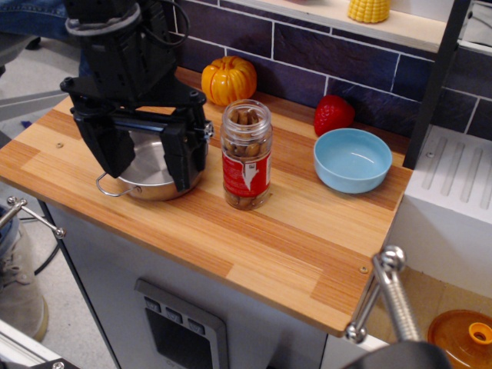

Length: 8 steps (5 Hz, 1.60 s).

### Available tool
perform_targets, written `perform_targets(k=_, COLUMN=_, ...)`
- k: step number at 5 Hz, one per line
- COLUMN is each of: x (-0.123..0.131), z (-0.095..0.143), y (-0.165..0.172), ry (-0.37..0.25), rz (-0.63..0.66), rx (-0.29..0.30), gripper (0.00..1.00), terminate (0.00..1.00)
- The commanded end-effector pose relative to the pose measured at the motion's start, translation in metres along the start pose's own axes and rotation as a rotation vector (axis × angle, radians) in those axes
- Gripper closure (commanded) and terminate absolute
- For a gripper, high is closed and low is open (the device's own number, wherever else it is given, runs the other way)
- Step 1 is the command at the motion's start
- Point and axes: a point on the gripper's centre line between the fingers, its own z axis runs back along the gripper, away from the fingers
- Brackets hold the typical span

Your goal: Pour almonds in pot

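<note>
A clear plastic jar (247, 155) with a red and white label stands upright on the wooden counter (254, 238), holding brown almonds (246, 118). The shiny steel pot (151, 171) with a loop handle sits just left of the jar, partly hidden by my gripper. My black gripper (148, 157) hangs over the pot, its two fingers (185, 156) spread wide apart and holding nothing. The jar is a little to the right of the right finger and not touched.
An orange pumpkin (229, 79) and a red strawberry (334, 115) sit by the back wall. A light blue bowl (352, 159) is right of the jar. A white rack (453, 184) is at the right, and a metal handle (388, 288) is below the counter's corner.
</note>
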Motion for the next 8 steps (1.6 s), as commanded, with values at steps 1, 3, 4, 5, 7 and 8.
perform_targets(k=1, x=0.0, z=0.0, y=0.0, ry=0.0, rz=0.0, rx=0.0, gripper=0.0, terminate=0.0)
perform_targets(k=3, x=0.034, z=-0.01, y=-0.052, ry=0.163, rz=-0.431, rx=0.239, gripper=0.0, terminate=0.0)
perform_targets(k=4, x=0.033, z=-0.016, y=-0.076, ry=0.14, rz=-0.677, rx=0.342, gripper=0.0, terminate=0.0)
perform_targets(k=5, x=0.04, z=-0.018, y=-0.095, ry=0.071, rz=-0.91, rx=0.399, gripper=0.0, terminate=0.0)
perform_targets(k=7, x=0.063, z=-0.034, y=-0.117, ry=0.171, rz=-1.176, rx=0.526, gripper=0.0, terminate=0.0)
perform_targets(k=8, x=0.071, z=-0.06, y=-0.11, ry=0.364, rz=-1.254, rx=0.651, gripper=0.0, terminate=0.0)
